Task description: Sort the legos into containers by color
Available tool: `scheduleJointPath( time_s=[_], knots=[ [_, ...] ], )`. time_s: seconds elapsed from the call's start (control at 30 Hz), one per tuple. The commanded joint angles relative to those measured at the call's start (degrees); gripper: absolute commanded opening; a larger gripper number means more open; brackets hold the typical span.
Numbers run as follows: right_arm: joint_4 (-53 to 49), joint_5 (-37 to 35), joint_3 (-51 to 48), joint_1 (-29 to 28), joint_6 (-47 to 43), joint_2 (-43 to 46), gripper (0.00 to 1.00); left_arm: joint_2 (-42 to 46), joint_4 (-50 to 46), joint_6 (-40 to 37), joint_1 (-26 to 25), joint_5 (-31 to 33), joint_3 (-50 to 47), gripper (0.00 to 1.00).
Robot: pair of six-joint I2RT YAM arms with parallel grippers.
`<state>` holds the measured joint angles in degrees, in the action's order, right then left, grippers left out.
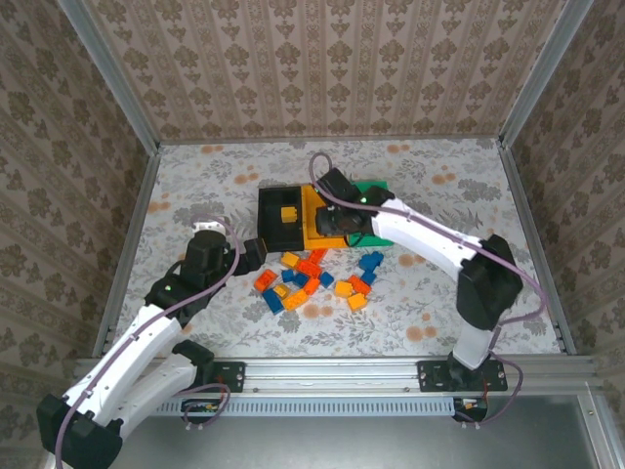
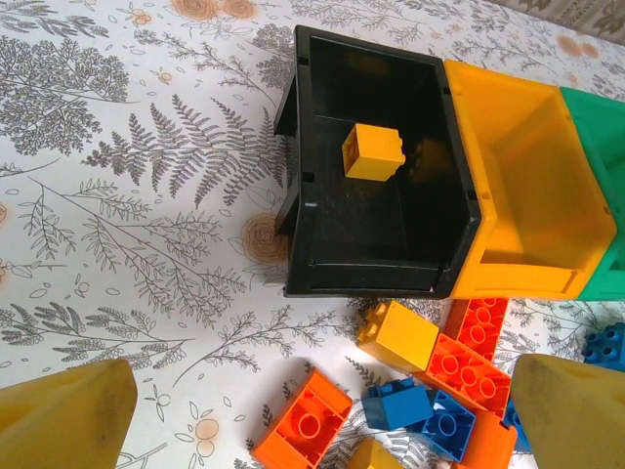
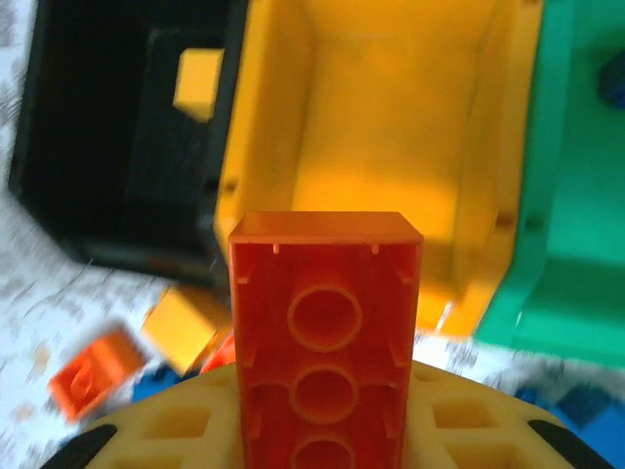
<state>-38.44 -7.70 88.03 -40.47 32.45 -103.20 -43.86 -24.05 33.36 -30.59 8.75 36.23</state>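
My right gripper (image 3: 324,430) is shut on a long orange-red lego (image 3: 324,322), its hollow underside facing the camera, above the orange-yellow container (image 3: 391,137). The black container (image 2: 371,264) holds one yellow lego (image 2: 373,153); the green container (image 2: 601,127) is at the row's right end. In the top view the right gripper (image 1: 337,223) hovers over the orange-yellow container (image 1: 314,207). My left gripper (image 2: 317,420) is open above the loose legos (image 1: 312,283); an upturned orange lego (image 2: 305,425) lies on the table beyond its fingers (image 2: 63,420).
Loose yellow, orange-red and blue legos are scattered on the floral tablecloth (image 1: 195,176) just in front of the bins. Metal frame rails (image 1: 132,234) and patterned walls border the table on three sides. Open cloth lies left and behind the bins.
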Motion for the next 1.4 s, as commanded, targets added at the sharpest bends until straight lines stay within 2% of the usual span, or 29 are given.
scheduleJointPath(
  time_s=[0.0, 0.2, 0.3, 0.37, 0.47, 0.6, 0.77, 0.9, 1.17, 1.37],
  knots=[
    [-1.3, -1.0, 5.9, 2.1, -3.2, -7.1, 0.28, 0.4, 0.6, 1.9, 0.6, -0.8, -0.8, 1.0],
    [-2.2, -1.8, 13.3, 3.9, -3.6, -15.8, 0.33, -0.2, 0.1, 2.4, 0.9, -1.0, -0.7, 1.0],
    [-2.6, -2.0, 15.5, 4.3, -3.7, -17.4, 0.47, -0.4, 0.0, 2.2, 0.9, -0.8, -0.5, 1.0],
    [-2.4, -1.7, 15.6, 4.3, -3.4, -16.9, 0.61, -0.8, 0.0, 2.1, 1.0, -0.9, -0.2, 1.0],
    [-1.0, -1.4, 12.5, 4.3, -2.7, -13.3, 0.68, -1.4, 0.6, 2.1, 1.1, -1.3, 0.2, 1.0],
    [2.3, -1.4, 2.3, 3.8, -0.1, -4.4, 0.72, -2.2, 1.8, 2.1, 1.1, -1.8, 0.5, 1.0],
    [5.2, -2.9, -15.6, 2.9, 6.3, 7.9, 0.74, -3.3, 3.2, 2.2, 1.2, -2.5, 0.5, 1.0],
    [6.7, -4.2, -25.4, 2.9, 10.8, 13.4, 0.76, -4.0, 3.9, 2.4, 1.4, -3.0, 0.5, 1.0],
    [7.4, -3.8, -32.1, 2.9, 15.9, 12.8, 0.76, -4.4, 3.8, 2.5, 1.7, -2.8, 0.2, 1.0],
    [11.6, -4.8, -34.3, 2.8, 19.0, 10.6, 0.7, -4.4, 4.2, 2.9, 1.8, -3.0, -0.8, 1.0]
  ],
)
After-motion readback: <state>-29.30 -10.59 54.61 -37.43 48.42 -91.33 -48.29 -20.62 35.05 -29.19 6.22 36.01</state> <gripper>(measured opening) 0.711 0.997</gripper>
